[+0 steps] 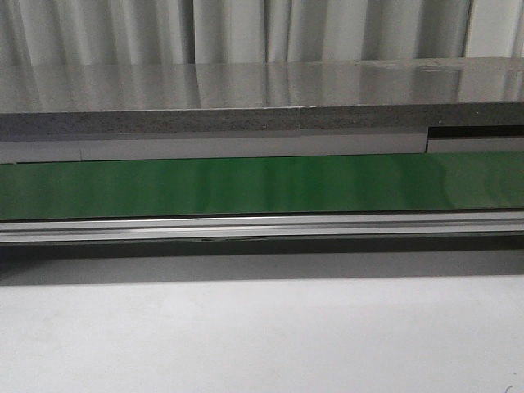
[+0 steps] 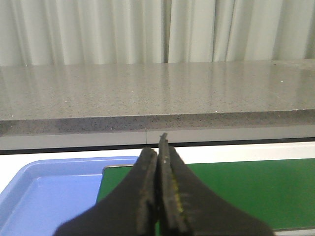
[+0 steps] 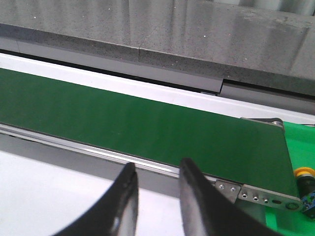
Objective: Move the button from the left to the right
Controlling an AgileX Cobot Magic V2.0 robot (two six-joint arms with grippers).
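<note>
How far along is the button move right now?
Nothing looks done yet. The left gripper is shut and empty above the blue plastic tray. The right gripper is open and empty near the green conveyor belt. A yellow-headed button sits past the belt's end, ungrasped. Picking and moving remain.

All three views toward green belt

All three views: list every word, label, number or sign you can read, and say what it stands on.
None: no readable text in any view.
The green conveyor belt, grey stone counter, blue tray and white table are bare of print.
The button at the right wrist view's edge shows no legible marking.
</note>
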